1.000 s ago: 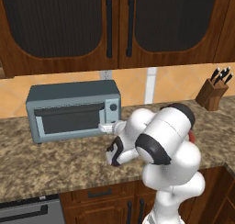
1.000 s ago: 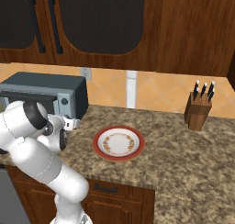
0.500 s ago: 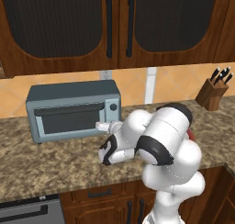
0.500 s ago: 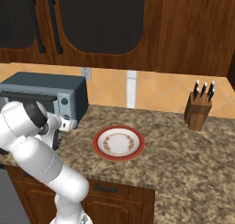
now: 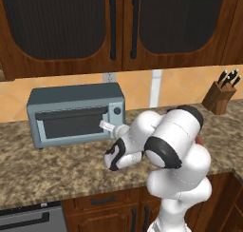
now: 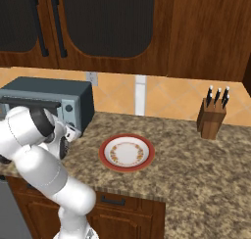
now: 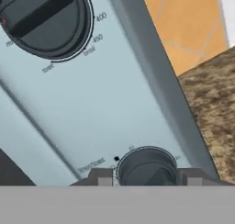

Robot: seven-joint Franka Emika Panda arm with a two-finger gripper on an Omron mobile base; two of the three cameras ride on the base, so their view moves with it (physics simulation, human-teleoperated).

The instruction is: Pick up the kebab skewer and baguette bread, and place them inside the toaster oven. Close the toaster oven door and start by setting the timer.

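1. The toaster oven (image 5: 76, 113) stands on the granite surface (image 5: 52, 167), against the orange tiled wall, under the dark wooden cupboards.
2. The toaster oven door (image 5: 72, 123) is shut; its dark glass window faces the room and its bar handle runs along the top edge.
3. The kebab skewer and the baguette bread cannot be made out through the dark glass.
4. The control panel is on the right side of the oven, and in the left base view one dark knob (image 5: 117, 111) is visible near its top.
5. The white arm bends low in front of the oven, and the fingers (image 5: 105, 126) are at the lower part of this control panel.
6. In the hand view the pale panel is very close. The upper knob (image 7: 43, 19) has printed marks around it, such as 400, 450 and "broil".
7. The lower knob (image 7: 148, 167) sits between the two finger tips (image 7: 102, 176), one tip at each side of it.
8. The fingers stand apart with the lower knob in the gap, but I cannot tell if they press on it or are only beside it.
9. A red-rimmed plate (image 6: 127, 152) lies on the surface to the right of the oven, apart from it.
10. A wooden knife block (image 6: 212, 118) stands farther right, near the wall.
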